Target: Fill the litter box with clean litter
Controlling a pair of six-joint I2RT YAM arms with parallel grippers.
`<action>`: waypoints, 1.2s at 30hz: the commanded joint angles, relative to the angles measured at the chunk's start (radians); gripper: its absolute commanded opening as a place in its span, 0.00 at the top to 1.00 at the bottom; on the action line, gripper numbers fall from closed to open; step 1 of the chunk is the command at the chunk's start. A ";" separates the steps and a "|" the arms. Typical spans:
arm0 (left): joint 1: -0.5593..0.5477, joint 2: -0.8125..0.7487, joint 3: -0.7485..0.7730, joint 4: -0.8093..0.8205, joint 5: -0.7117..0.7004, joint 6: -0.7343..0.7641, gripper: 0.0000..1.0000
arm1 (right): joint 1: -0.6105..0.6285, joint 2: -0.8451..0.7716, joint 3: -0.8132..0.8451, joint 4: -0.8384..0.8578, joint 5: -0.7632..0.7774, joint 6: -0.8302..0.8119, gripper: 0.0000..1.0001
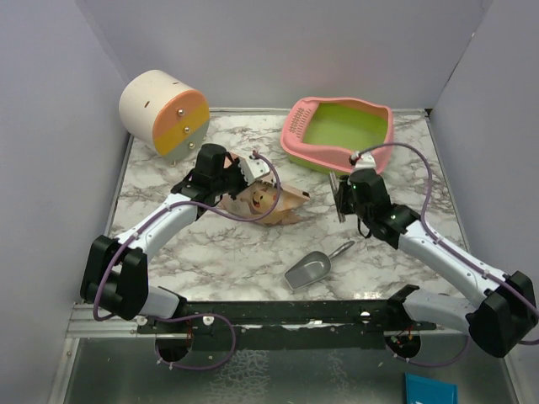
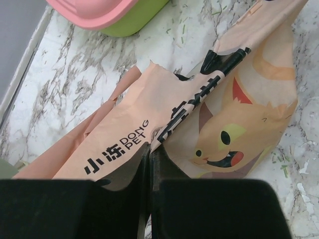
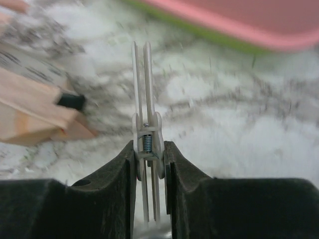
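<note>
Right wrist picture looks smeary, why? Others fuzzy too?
Right wrist: white marble tabletop and pink-rimmed plastic litter box are smeared, probably motion; the white plastic spring clip is sharp. Left wrist: crisp, lettering on the beige cat-printed bag readable. Top external: clear, evenly lit.

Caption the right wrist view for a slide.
The right gripper pinches a white spring clip over the marble table, bag at left, pink litter box behind.

The left arm [image 1: 160,223] stretches forward and inward over the table, and the left fingers [image 2: 164,172] are opening, still almost shut, at a fold of the bag [image 2: 149,109]. The right arm [image 1: 438,248] angles inward. The right fingers [image 3: 122,169] pinch a white spring clip [image 3: 144,99], which juts out past the fingertips.
</note>
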 commanded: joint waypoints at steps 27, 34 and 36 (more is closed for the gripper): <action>0.257 0.158 0.352 -0.037 0.020 -0.840 0.41 | -0.588 -0.213 -0.494 0.107 -0.148 0.473 0.69; 0.319 0.144 0.291 -0.028 0.146 -0.948 0.39 | -0.588 -0.218 -0.471 0.080 -0.177 0.446 0.32; 0.330 0.149 0.278 -0.010 0.178 -0.991 0.39 | -0.588 -0.225 -0.455 0.079 -0.213 0.430 0.32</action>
